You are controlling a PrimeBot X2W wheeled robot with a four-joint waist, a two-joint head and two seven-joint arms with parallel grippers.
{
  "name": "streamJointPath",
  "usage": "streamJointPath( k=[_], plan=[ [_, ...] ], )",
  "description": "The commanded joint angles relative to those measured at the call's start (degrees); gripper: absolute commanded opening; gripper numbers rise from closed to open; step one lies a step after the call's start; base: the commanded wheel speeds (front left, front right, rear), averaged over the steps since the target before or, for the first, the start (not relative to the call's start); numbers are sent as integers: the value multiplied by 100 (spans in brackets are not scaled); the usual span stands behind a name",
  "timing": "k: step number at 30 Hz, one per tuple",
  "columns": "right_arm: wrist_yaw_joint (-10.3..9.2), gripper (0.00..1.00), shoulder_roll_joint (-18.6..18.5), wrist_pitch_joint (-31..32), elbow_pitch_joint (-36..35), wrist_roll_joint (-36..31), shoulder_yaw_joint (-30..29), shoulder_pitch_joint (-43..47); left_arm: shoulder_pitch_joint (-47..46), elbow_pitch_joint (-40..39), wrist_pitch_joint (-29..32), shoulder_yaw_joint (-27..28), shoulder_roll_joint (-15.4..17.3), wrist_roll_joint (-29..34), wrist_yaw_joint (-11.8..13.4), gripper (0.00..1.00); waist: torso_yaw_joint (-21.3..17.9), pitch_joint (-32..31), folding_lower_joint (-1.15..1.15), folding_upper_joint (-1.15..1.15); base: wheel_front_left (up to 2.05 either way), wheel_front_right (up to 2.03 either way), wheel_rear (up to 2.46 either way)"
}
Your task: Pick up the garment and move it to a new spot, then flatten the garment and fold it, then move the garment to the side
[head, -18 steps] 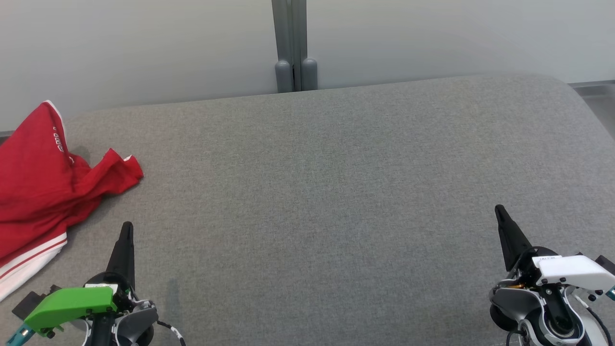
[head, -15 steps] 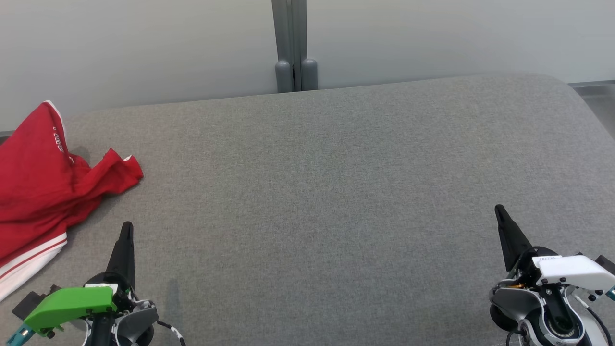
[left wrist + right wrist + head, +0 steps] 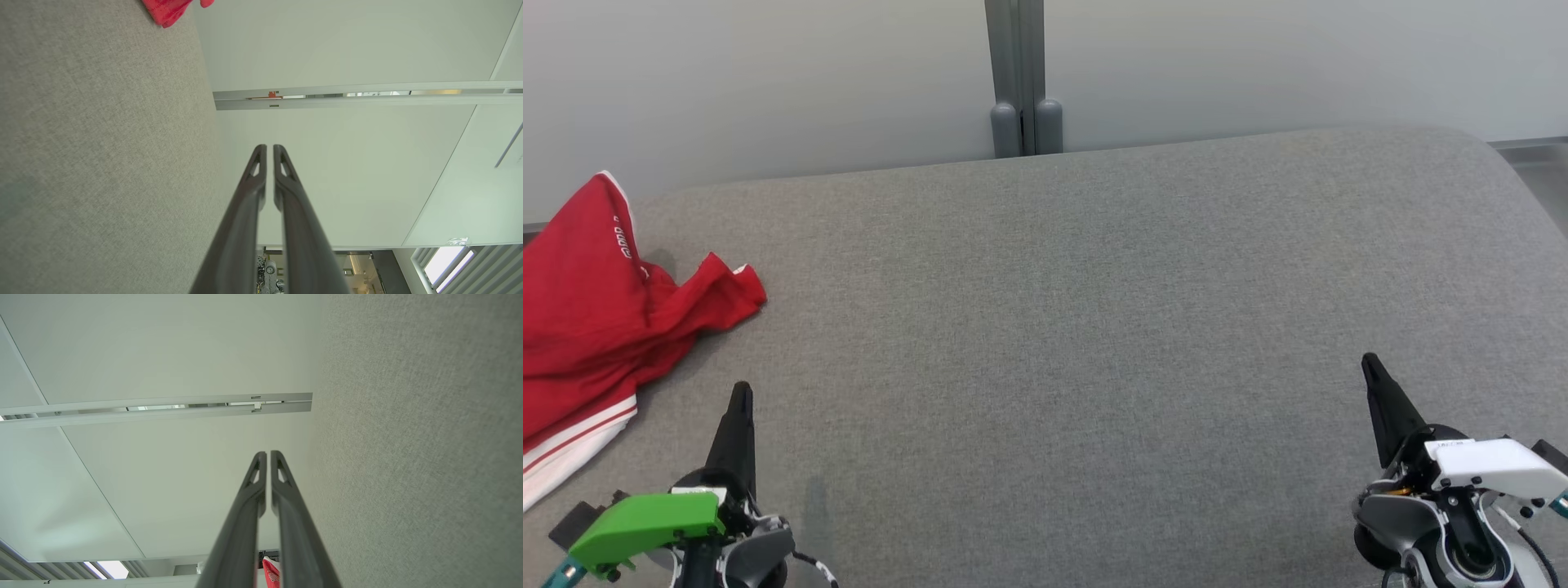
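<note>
We judge the first step, picking up the garment [image 3: 584, 327], as not yet begun. The garment is a red top with white trim. It lies crumpled and unfolded at the far left of the grey padded surface [image 3: 1094, 327], and the head view's left border cuts it off. One red sleeve or corner points toward the middle of the surface.

The left end effector [image 3: 740, 402] sits low at the near left, with its fingers pressed together and nothing between them. It is near the garment's lower hem but apart from it. The right end effector [image 3: 1372, 374] sits at the near right, likewise closed and empty, and is well apart from the garment. Both wrist views show the finger pairs nearly touching along their length, pointing toward the pale wall [image 3: 768, 82].

For the next move, we expect the left end effector to do the following:

1. Open its fingers.
2. Travel left and forward over the cloth.
3. Descend onto a raised fold.
4. Close on the fold.

The middle of the surface offers an open area for laying the garment out.
</note>
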Motion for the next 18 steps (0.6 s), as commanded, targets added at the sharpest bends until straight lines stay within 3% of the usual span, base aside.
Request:
streamJointPath(
  k=[1,18],
  plan=[
    [-1,100,8,-5,29,-2,2,18,17,31,-8,-5,-7,1,3,100,0,0,0,0,0,0,0],
    [-1,100,28,-415,-184,-527,164,240,148,-113,-415,-168,-30,479,0,100,14,10,0,0,0,0,0]
  ],
)
